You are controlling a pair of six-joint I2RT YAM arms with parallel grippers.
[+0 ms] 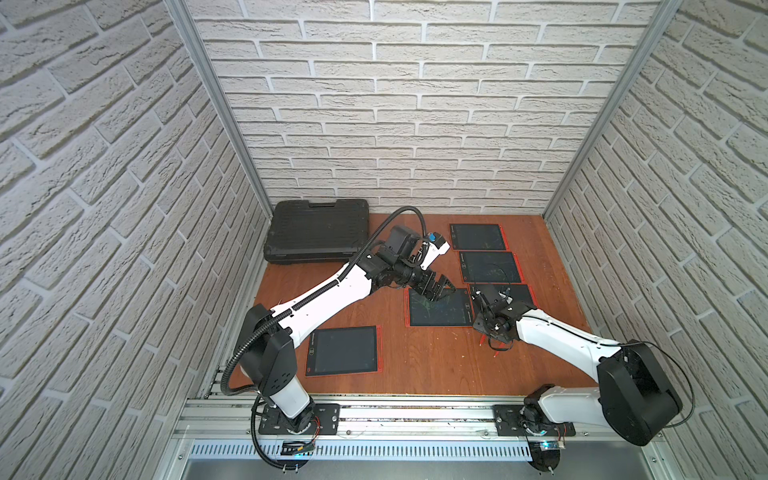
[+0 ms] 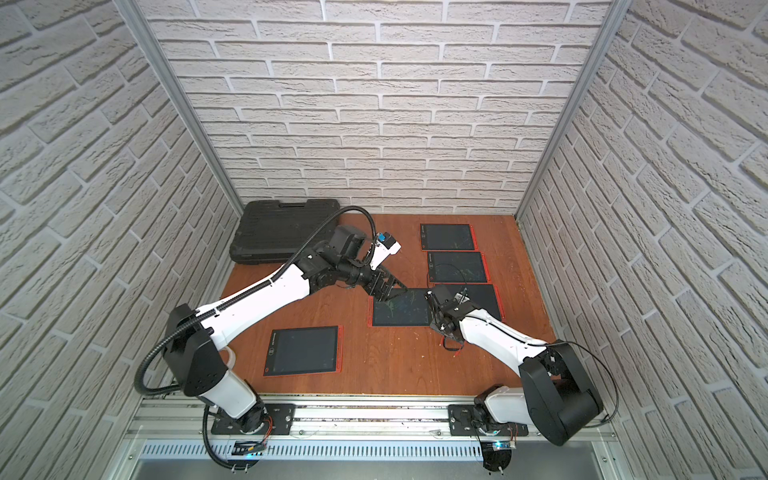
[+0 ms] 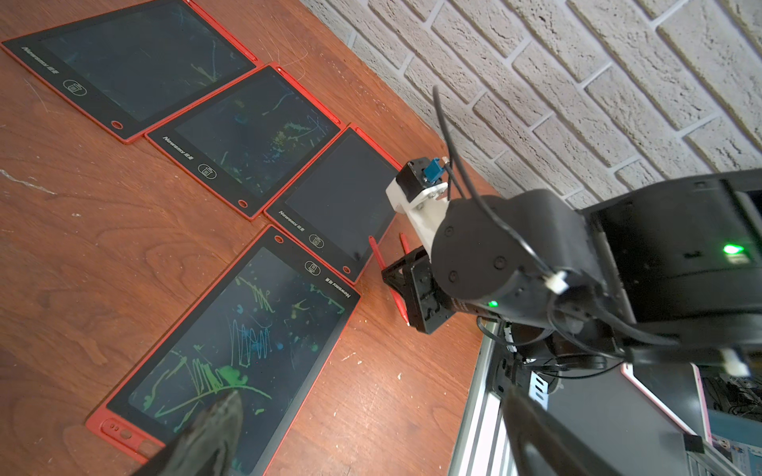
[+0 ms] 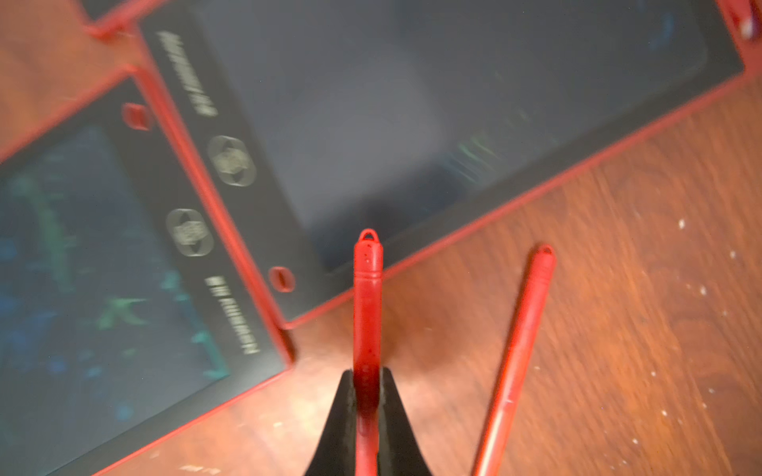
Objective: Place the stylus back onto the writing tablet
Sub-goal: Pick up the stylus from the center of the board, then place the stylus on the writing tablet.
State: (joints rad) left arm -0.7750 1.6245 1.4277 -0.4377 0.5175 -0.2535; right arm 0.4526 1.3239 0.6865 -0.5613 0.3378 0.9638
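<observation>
L gripper [image 1: 442,291] is held w/ jaws wide apart, nothing between them, hovering over the far edge of the scribbled centre tablet [image 1: 438,309]. Progress is judged approx. halfway: the pick looks made, the placing is yet to be done. At far L-back a black hard case [image 1: 316,230] is seen shut, so its contents can't be told. Next, a front-L tablet [image 1: 343,351] is found w/ a near-blank screen and no stylus on it. No stylus is seen on the centre tablet either, but one is docked on each in the column further R: back tablet [image 1: 477,237], middle tablet [image 1: 490,267], nearest tablet [image 1: 521,293], the last partly hidden by the R arm [image 1: 557,336]. R gripper [image 4: 367,383] is clamped on a red stylus [image 4: 367,296], whose looped end is pointed over the edge of that nearest tablet; whether it's clear of the table [image 4: 639,247] can't be told. A 2nd red stylus [image 4: 519,342] is seen lying on the wood just beside, untouched. Which tablet is meant to receive the held one can't be settled from the views; the centre one is judged likeliest.
</observation>
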